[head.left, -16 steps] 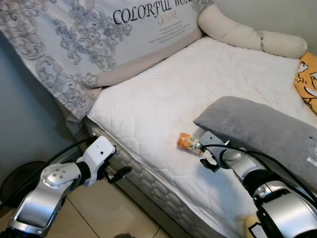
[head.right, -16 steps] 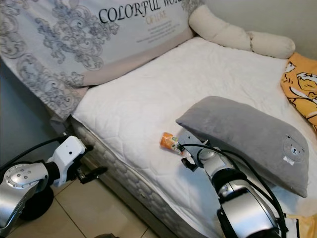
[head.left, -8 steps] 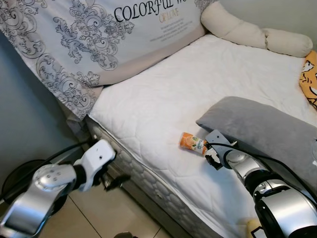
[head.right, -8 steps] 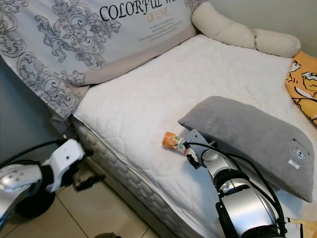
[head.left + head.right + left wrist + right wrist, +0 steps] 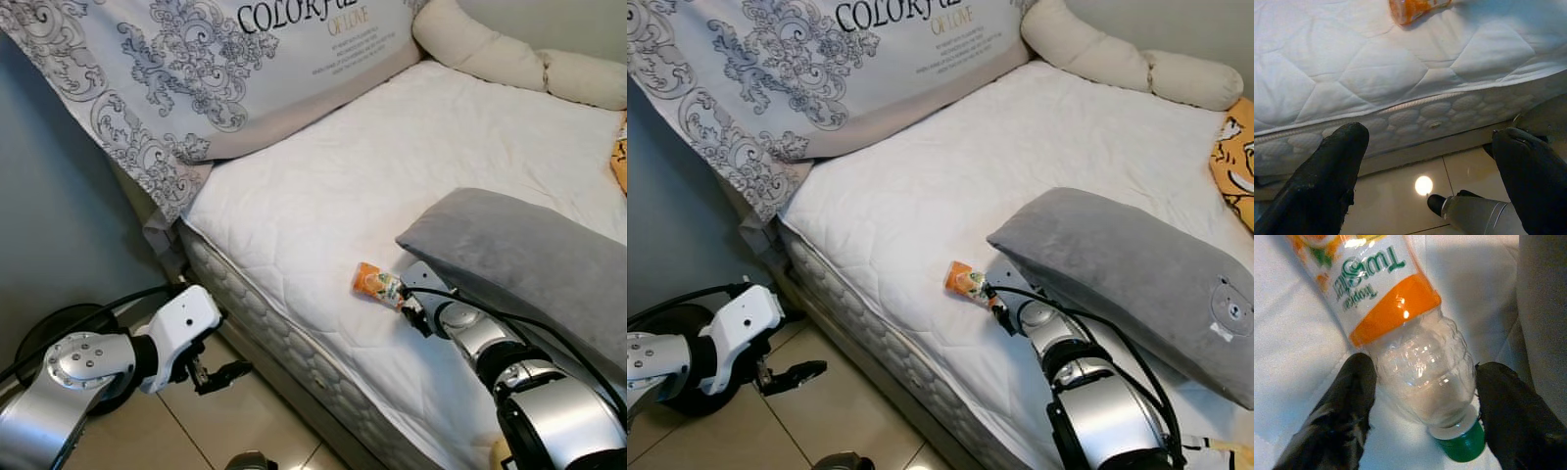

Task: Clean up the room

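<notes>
Fingers [image 5: 1337, 416] of the right gripper [image 5: 1422, 416] spread around a bottle [image 5: 1415, 367], not clamped.
Bottle lies on a white mattress [image 5: 323, 196]; left gripper [image 5: 1430, 171] gapes empty over tiled floor [image 5: 1400, 205].

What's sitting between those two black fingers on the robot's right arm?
In the right wrist view, the clear neck of an orange-labelled plastic bottle with a green cap lies between the right gripper fingers, on the white mattress.

— Where is the right hand [image 5: 1420, 382]?
— Stretched forward on its silver arm, low, its two black fingers [image 5: 1342, 416] spread apart.
— And the left hand [image 5: 223, 372]?
— Held low at the robot's left side, forearm bent inward, fingers [image 5: 1327, 176] parted wide.
</notes>
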Controlling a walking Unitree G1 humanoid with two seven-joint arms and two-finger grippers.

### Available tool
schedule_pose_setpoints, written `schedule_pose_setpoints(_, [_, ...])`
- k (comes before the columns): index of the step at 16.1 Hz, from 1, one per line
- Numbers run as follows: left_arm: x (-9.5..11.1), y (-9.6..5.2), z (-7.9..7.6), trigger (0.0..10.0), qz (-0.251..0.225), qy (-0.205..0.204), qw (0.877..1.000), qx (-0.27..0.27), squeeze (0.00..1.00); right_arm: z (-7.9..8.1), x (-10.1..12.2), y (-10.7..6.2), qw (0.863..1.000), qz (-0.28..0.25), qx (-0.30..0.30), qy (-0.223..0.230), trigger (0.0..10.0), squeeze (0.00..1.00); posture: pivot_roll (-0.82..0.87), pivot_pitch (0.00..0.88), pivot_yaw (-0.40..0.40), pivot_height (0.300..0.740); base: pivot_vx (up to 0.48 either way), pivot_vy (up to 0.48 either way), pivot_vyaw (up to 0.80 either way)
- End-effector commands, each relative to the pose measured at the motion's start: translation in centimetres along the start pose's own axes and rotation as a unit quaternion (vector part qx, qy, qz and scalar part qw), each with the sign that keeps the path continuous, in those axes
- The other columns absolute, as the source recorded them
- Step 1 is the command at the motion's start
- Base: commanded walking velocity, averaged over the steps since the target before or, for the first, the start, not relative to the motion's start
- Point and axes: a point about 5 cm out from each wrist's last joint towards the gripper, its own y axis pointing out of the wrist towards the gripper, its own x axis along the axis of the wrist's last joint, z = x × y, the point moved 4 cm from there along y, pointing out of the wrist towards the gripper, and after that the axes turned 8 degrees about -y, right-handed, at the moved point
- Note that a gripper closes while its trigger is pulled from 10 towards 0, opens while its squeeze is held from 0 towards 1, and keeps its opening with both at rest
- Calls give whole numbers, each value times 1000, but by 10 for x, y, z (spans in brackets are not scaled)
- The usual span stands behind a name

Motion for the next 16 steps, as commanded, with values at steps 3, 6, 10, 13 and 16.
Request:
schedule_pose_setpoints(3, [3, 2, -4, 10000, -2, 2, 1000, -9, 0, 17, -19, 0, 999, 33, 38, 2, 0, 0, 251, 60, 26, 740, 0, 0, 0])
schedule_pose_setpoints(6, [0, 5, -4, 10000, 2, -4, 1000, -9, 0, 23, -22, 0, 997, 37, 64, 1, 0, 0, 236, 28, 25, 740, 0, 0, 0])
schedule_pose_setpoints(10, [0, 11, -7, 10000, -4, -16, 1000, -14, 0, 22, -23, -2, 996, 36, 85, 10, 0, 0, 211, 0, 30, 740, 0, 0, 0])
schedule_pose_setpoints(13, [1, 12, -6, 10000, -5, -13, 1000, -17, 0, 17, -22, -1, 997, 37, 62, 22, 10000, 1000, 217, 3, 35, 740, 0, 0, 0])
schedule_pose_setpoints(16, [3, 10, -6, 10000, -5, -9, 1000, -20, 0, 19, -23, -1, 998, 42, 55, 10, 10000, 1000, 227, 17, 35, 740, 0, 0, 0])
